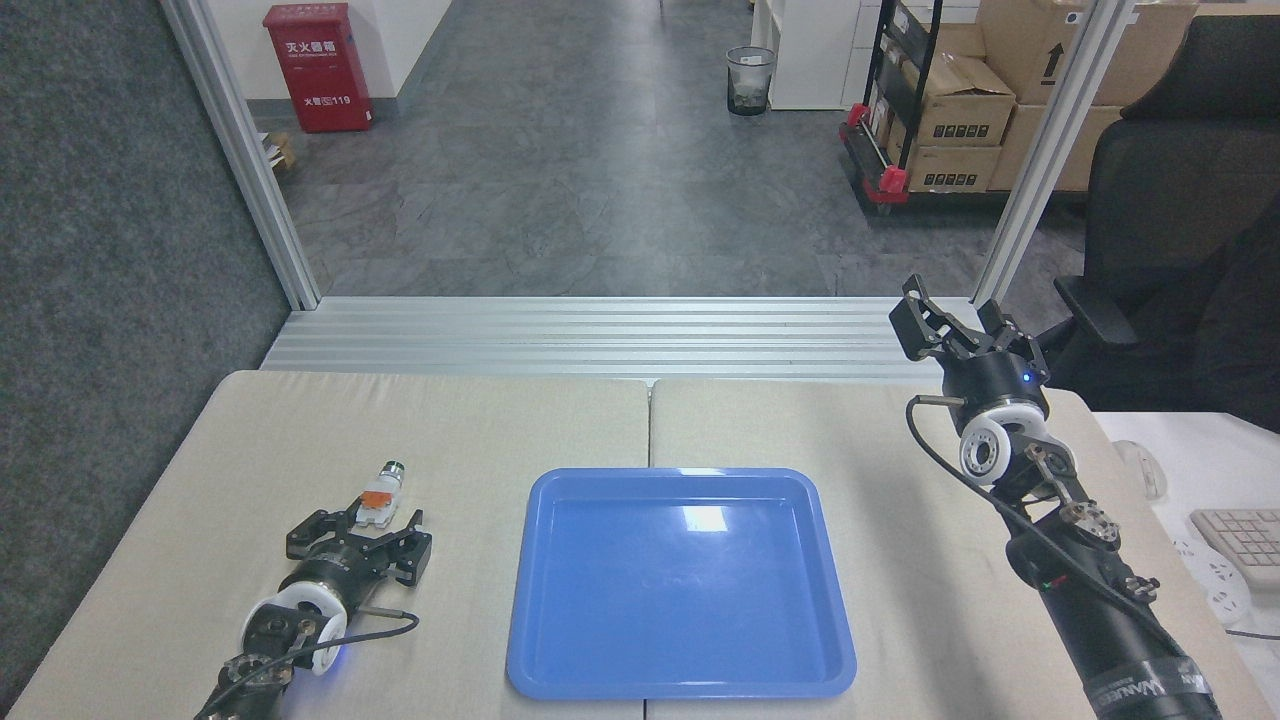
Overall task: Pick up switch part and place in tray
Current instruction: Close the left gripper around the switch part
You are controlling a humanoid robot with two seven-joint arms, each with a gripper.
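The switch part (377,497) lies on the beige table (470,420), left of the blue tray (680,583) and well apart from its rim. It is set at a slant: the silver cylindrical end with the green tip points up and to the right, away from the robot, while the white block with the orange section is the nearer end. The left gripper (362,526) is low over the table just behind that nearer end, its black fingers (318,527) spread to either side, one at the left and one at the right, so that the white end of the part sits at the mouth of the gap between them. The jaws stand apart and are not closed on the part; whether the fingertips touch the white block cannot be told from this view. Most of the part, from the orange section to the green tip, lies clear beyond the fingertips. The tray is between the two arms on the table and holds nothing. The right gripper (960,322) is raised at the far right edge of the table, well apart from both the tray and the part, its fingers spread with nothing between them. Beside the right arm a keyboard (1240,540) shows on a white desk.
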